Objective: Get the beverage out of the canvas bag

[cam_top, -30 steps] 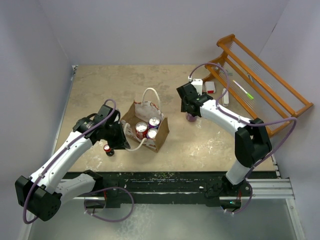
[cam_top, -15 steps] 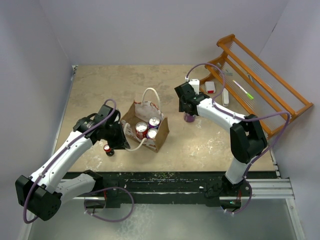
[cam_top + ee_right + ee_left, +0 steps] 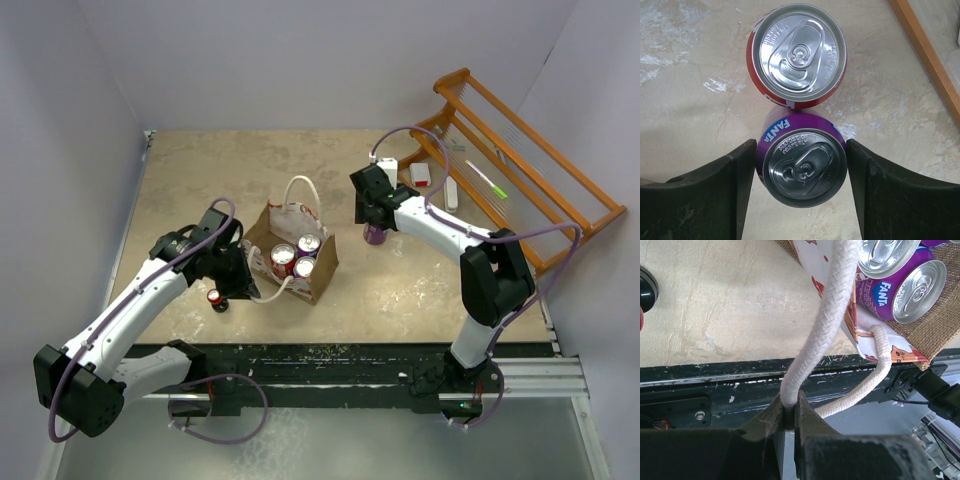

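so the right gripper (image 3: 801,150) is tilted over a purple fanta can (image 3: 802,167) that stands upright on the table (image 3: 420,290), one finger on each side of it. the pads look pressed against its sides with no gap showing, so i'd call it gripped, open only as wide as the can. a red can (image 3: 797,52) stands touching the fanta just past the fingertips. both are outside the canvas bag (image 3: 324,272)

what matters for the next go, i think: the bag sits off to that gripper's left and a bit back toward the arm bases, well apart from it, mouth up, with three cans (image 3: 283,258) standing inside. their long axis is vertical, so the reach would need to cross over sideways and then drop in from above

the left gripper (image 3: 790,407) is just beside the bag, much nearer, but it's clamped on the near rope handle (image 3: 827,325), so it's busy. my guess is the right one lets go here first, without bumping the red can, then goes for the next one
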Available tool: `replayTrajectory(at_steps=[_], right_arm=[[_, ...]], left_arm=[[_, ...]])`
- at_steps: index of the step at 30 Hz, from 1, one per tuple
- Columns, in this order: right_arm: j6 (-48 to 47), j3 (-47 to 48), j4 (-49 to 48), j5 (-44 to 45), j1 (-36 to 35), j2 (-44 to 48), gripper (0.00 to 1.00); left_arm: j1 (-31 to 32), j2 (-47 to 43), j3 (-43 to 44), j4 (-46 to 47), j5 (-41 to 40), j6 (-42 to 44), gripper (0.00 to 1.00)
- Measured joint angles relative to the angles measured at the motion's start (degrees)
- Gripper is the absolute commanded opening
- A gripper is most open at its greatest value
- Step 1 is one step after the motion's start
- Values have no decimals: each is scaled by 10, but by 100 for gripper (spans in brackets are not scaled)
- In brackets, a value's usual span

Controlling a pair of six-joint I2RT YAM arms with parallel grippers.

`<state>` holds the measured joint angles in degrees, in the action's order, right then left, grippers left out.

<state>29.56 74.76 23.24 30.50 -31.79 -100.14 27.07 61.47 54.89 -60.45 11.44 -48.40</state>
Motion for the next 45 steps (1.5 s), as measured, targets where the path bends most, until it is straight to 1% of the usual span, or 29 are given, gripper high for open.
replayTrajectory(at_steps=[4,10,18,29,38,45], right_arm=[[-3,3,-2,-1,0,0,90],[-4,12,-5,0,0,0,100],[-4,12,11,-1,0,13,100],[10,11,69,-4,0,74,100],[29,-40,100,-47,0,194,100],[70,-87,95,-86,0,311,100]], left_arm=[[0,0,0,0,0,0,0],[0,1,0,1,0,0,0],[0,0,0,4,1,0,0],[0,-15,-5,13,4,1,0],[0,-41,-27,29,16,0,0],[0,-54,-33,37,20,0,0]])
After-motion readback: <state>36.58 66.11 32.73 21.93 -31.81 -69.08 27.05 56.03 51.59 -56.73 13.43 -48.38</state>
